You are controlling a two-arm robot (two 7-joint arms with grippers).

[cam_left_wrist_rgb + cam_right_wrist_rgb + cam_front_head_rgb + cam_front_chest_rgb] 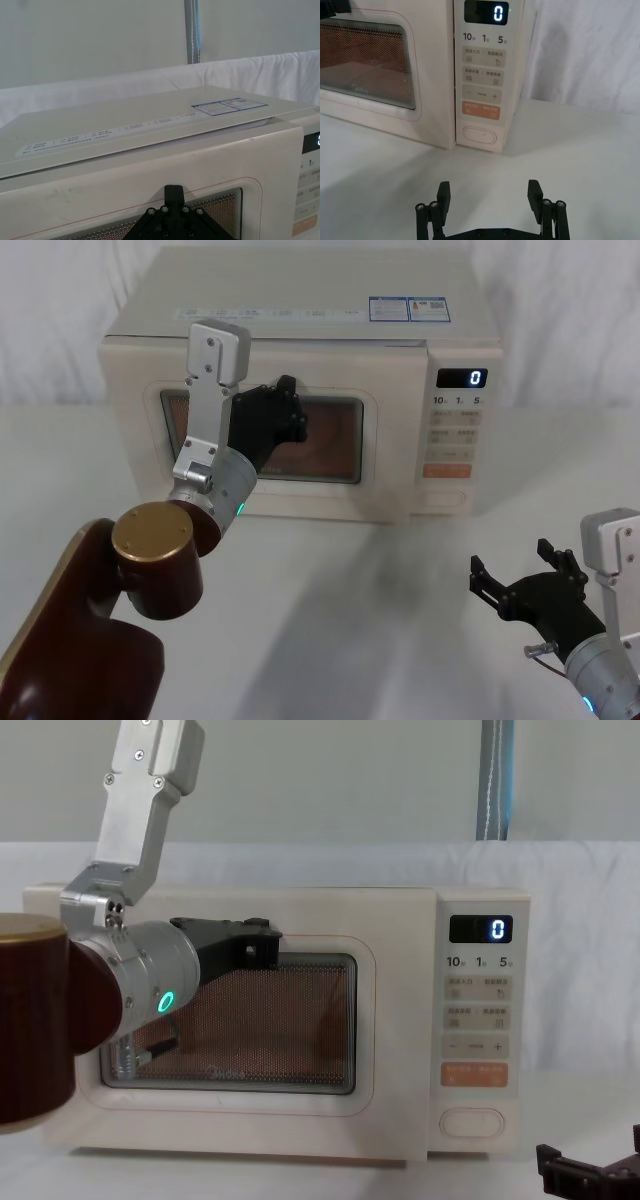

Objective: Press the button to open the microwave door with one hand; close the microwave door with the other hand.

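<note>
Pressing against the microwave door [262, 440], the left hand [285, 410] sits on the upper middle of the glass window; whether its fingers are spread or closed I cannot tell. The door still juts a little forward of the cream body along its right edge, next to the control panel, so I judge the closing step to be near its end.

To finish it well, the push should go straight in, square to the door, and be held until the latch catches. That catch sits on the side away from the hinge, to the right of where the hand now presses, so shifting the contact toward that edge would seat it more surely. A push on the frame would be safer than one on the glass.

The right hand [490, 197] hovers low over the tabletop [580, 150], fingers spread apart and holding nothing. The button [481, 135] lies straight ahead of it and a little above, at the foot of the panel, under the orange key [480, 110]. It stands apart from that button, and should stay clear, since any touch there would spring the door open again.
</note>
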